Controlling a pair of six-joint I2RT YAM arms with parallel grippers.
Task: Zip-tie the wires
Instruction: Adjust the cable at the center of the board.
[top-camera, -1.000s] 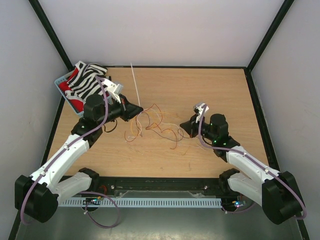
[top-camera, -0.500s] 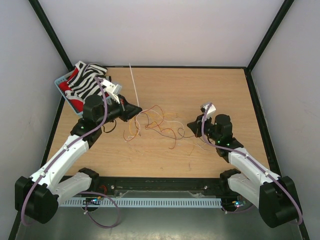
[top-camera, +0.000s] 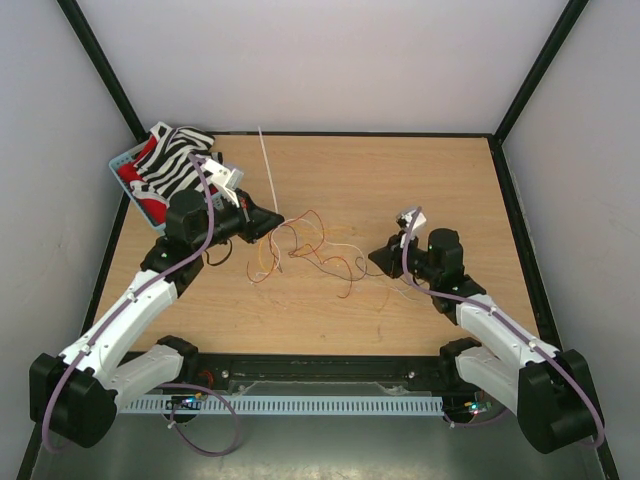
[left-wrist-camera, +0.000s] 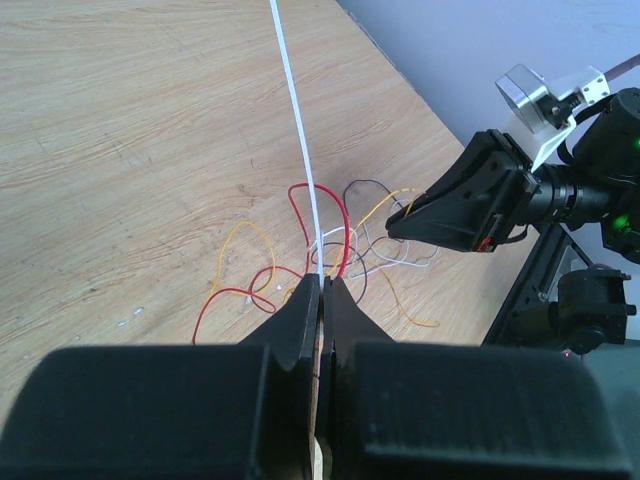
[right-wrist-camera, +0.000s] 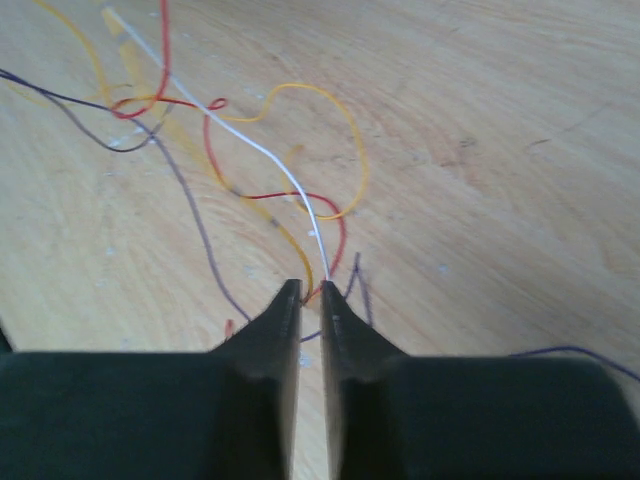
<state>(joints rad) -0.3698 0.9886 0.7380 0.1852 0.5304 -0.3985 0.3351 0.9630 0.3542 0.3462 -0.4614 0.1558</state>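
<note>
The wires (top-camera: 312, 246) lie in a loose red, orange, dark and white tangle on the wooden table between my two grippers. My left gripper (top-camera: 277, 222) is at the tangle's left edge. It is shut on the zip tie (top-camera: 266, 160), a straight white strip that runs from its jaws toward the back. In the left wrist view the zip tie (left-wrist-camera: 297, 120) rises from the gripper (left-wrist-camera: 324, 282) over the wires (left-wrist-camera: 330, 235). My right gripper (top-camera: 375, 257) is at the tangle's right end. In the right wrist view its jaws (right-wrist-camera: 311, 290) are nearly closed, with orange, white and red wire ends (right-wrist-camera: 300, 195) meeting at the tips.
A blue basket (top-camera: 122, 160) holding a zebra-striped cloth (top-camera: 170, 160) and something red stands at the back left corner, just behind my left arm. Black frame posts rise at the table's back corners. My right gripper also shows in the left wrist view (left-wrist-camera: 405, 228).
My right gripper moved right a little, then back left and nearer, and the right end of the wires shifted with it. My left gripper and the zip tie barely moved.
</note>
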